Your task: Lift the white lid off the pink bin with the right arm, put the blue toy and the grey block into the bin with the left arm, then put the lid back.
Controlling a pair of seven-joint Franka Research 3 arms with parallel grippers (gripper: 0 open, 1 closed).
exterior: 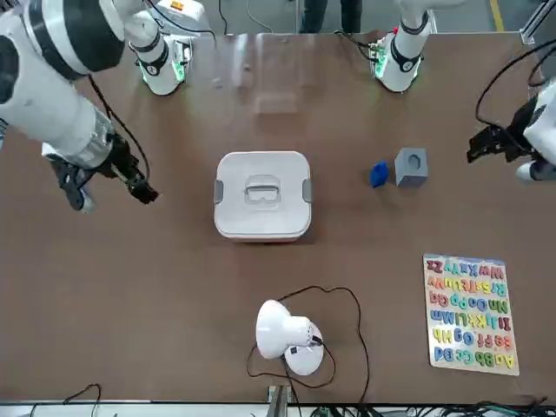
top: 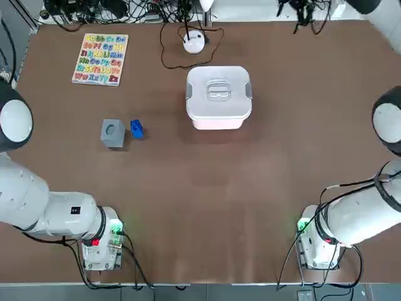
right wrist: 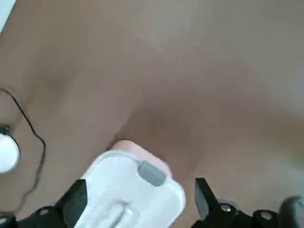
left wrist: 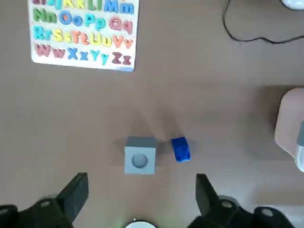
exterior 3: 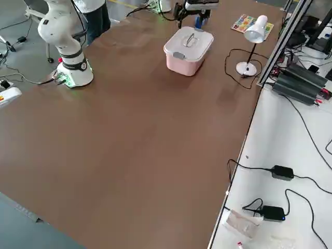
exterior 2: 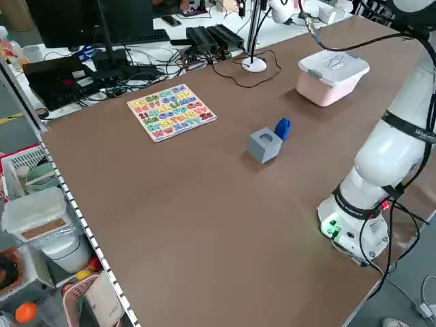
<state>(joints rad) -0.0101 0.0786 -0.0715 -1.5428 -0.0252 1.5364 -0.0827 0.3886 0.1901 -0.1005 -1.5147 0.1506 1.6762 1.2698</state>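
overhead, your white lid (top: 219, 88) caps the pink bin (top: 219, 123); from it, your spread right gripper (right wrist: 142, 194) hangs at three o'clock, your spread left gripper (left wrist: 142, 190) nine, grey block (top: 112, 133) and blue toy (top: 136, 129) eight, alphabet board (top: 100, 59) ten, cabled lamp (top: 194, 42) eleven.

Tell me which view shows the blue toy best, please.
The left wrist view: the blue toy looks largest there, unobstructed. Top, front and left side views show it smaller; right side view, partly behind the gripper; right wrist view, not at all.

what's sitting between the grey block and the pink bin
The blue toy, right beside the grey block; then bare tabletop up to the pink bin, as the top view shows.
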